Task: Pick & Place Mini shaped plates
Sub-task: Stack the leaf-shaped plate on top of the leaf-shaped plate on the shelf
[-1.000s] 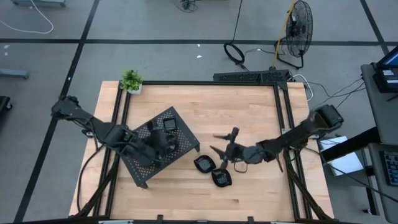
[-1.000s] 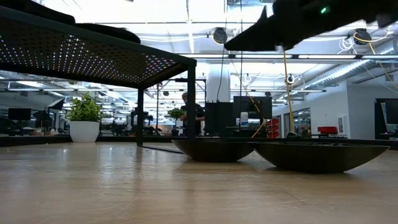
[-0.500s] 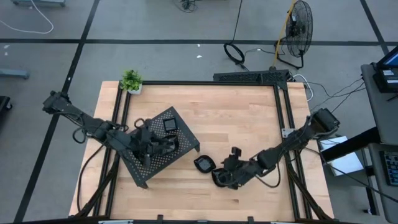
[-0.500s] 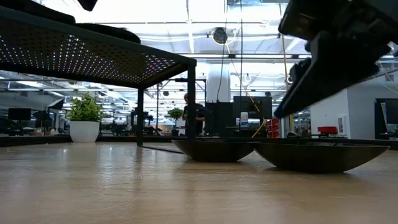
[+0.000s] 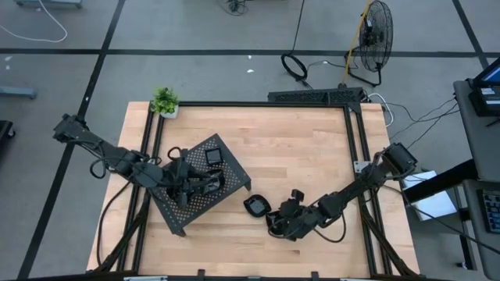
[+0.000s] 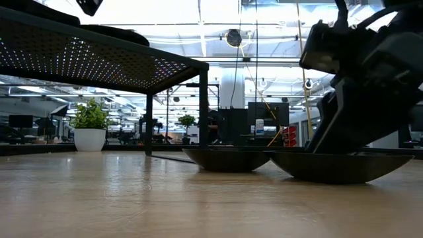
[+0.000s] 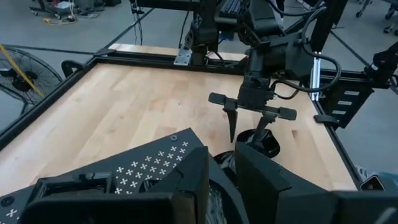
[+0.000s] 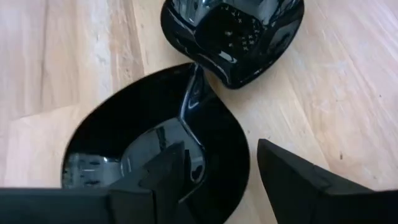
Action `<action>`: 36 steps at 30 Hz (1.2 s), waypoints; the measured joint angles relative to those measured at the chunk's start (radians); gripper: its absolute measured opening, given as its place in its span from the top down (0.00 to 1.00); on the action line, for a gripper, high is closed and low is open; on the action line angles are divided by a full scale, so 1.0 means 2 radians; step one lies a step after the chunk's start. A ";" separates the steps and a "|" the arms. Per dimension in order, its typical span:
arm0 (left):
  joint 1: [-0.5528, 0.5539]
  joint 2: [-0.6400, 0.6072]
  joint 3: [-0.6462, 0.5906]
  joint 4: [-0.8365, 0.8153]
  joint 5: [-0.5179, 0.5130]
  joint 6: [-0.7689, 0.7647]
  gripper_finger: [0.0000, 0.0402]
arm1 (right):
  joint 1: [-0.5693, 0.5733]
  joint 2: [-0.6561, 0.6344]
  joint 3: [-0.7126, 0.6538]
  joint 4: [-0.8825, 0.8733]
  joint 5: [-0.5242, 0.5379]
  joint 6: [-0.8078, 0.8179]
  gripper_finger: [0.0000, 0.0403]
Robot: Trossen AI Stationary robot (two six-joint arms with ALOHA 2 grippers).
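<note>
The right arm reaches in from the table's right edge, bent low toward the front middle; its gripper (image 5: 275, 226) points down with jaws parted (one finger (image 8: 163, 167) inside a rim, the other outside). The left arm stretches from the left edge, its gripper (image 5: 201, 184) partly closed.

Both arms are dark, near-black, built of slim tubular links joined by chunkier rounded joint housings. Thin black cables loop loosely alongside the links of each arm. The left gripper (image 5: 205, 181) ends in two broad, flat, matte black fingers (image 7: 189, 180) with squared edges. The right gripper (image 7: 249, 132) carries a boxy black wrist block above it, a thin horizontal crossbar below that, and two narrow fingers (image 7: 233, 126) tapering to points. Seen close, the right fingers (image 8: 292, 171) are matte black wedges with angular faces.
</note>
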 joint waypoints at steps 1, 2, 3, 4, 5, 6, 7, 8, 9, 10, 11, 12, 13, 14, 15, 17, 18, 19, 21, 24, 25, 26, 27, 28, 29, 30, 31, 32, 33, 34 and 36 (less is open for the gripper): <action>0.000 0.000 0.000 0.000 0.000 -0.001 0.80 | 0.000 0.000 0.000 0.001 0.000 0.000 0.54; 0.000 0.000 0.000 0.000 0.000 -0.004 0.80 | 0.000 -0.001 0.000 0.002 0.000 0.000 0.56; 0.000 0.000 0.000 0.000 0.000 -0.007 0.80 | 0.000 -0.001 0.000 0.002 0.000 0.000 0.59; 0.000 0.000 0.000 0.000 0.000 -0.008 0.80 | 0.000 -0.001 0.000 0.002 0.000 -0.001 0.62; 0.000 0.000 0.000 0.000 0.000 -0.008 0.80 | 0.000 -0.001 0.000 0.001 0.000 -0.002 0.65; 0.000 0.000 0.000 0.000 0.000 -0.008 0.80 | 0.000 -0.002 0.000 0.002 0.000 -0.002 0.69; 0.000 0.000 0.000 0.000 0.000 -0.008 0.80 | 0.000 -0.002 0.000 0.003 -0.004 -0.002 0.73; 0.000 0.000 0.000 0.000 0.000 -0.008 0.80 | 0.000 -0.002 0.000 0.003 -0.011 -0.002 0.77; 0.000 0.000 0.000 0.000 0.000 -0.008 0.80 | 0.000 -0.002 0.000 0.002 -0.016 -0.003 0.81; 0.000 0.000 0.000 0.000 0.000 -0.008 0.80 | 0.000 -0.002 0.000 0.001 -0.025 -0.004 0.86; 0.000 0.000 0.000 0.000 0.000 -0.008 0.80 | 0.000 -0.002 0.000 0.001 -0.027 -0.003 0.91; 0.000 0.000 0.000 0.000 0.000 -0.008 0.80 | 0.000 -0.003 0.000 0.002 -0.033 -0.004 0.95; 0.000 0.000 0.000 0.000 0.000 -0.008 0.80 | 0.000 -0.004 0.001 0.003 -0.039 -0.004 0.97; 0.000 0.000 0.000 0.000 0.000 -0.008 0.80 | 0.000 -0.004 0.001 0.004 -0.040 -0.005 0.98; 0.000 0.000 0.000 0.000 0.000 -0.008 0.80 | 0.000 -0.004 0.001 0.003 -0.041 -0.005 0.98; 0.000 0.000 0.000 0.000 0.000 -0.010 0.80 | 0.000 -0.007 0.001 0.000 -0.041 -0.011 0.98; 0.000 0.000 0.000 0.000 0.001 -0.012 0.80 | 0.002 -0.013 0.001 -0.004 -0.040 -0.017 0.99; 0.000 0.000 0.000 0.000 0.001 -0.013 0.80 | 0.003 -0.021 0.000 -0.009 -0.038 -0.023 0.99; 0.000 0.000 0.000 0.001 0.001 -0.014 0.80 | 0.006 -0.042 0.000 -0.017 -0.029 -0.034 0.99; 0.000 0.000 0.000 0.001 0.001 -0.016 0.80 | 0.019 -0.090 0.000 -0.029 0.011 -0.060 1.00; 0.000 0.000 0.000 0.002 0.001 -0.022 0.80 | 0.025 -0.105 0.000 -0.026 0.034 -0.074 1.00; 0.000 0.002 0.000 0.004 0.006 -0.026 0.80 | 0.032 -0.121 0.000 -0.026 0.066 -0.090 1.00; 0.000 0.007 0.000 0.011 0.018 -0.028 0.80 | 0.040 -0.135 0.000 -0.026 0.106 -0.107 1.00; 0.000 0.014 0.001 0.019 0.035 -0.026 0.80 | 0.048 -0.147 0.000 -0.017 0.150 -0.127 1.00; 0.000 0.022 0.001 0.027 0.055 -0.020 0.80 | 0.052 -0.155 0.000 -0.003 0.194 -0.152 1.00; 0.000 0.033 0.001 0.040 0.073 -0.014 0.80 | 0.056 -0.160 0.000 0.013 0.239 -0.182 1.00; -0.001 0.046 0.001 0.062 0.089 -0.007 0.80 | 0.058 -0.163 0.000 0.032 0.284 -0.214 1.00; -0.001 0.061 0.001 0.084 0.099 0.004 0.80 | 0.059 -0.163 0.000 0.056 0.328 -0.248 1.00; -0.001 0.077 0.001 0.105 0.103 0.014 0.80 | 0.057 -0.159 0.000 0.087 0.372 -0.279 1.00; 0.000 0.096 0.001 0.133 0.101 0.025 0.80 | 0.053 -0.151 0.000 0.123 0.412 -0.311 1.00; 0.000 0.135 0.001 0.185 0.069 0.031 0.80 | 0.041 -0.132 0.000 0.192 0.483 -0.384 1.00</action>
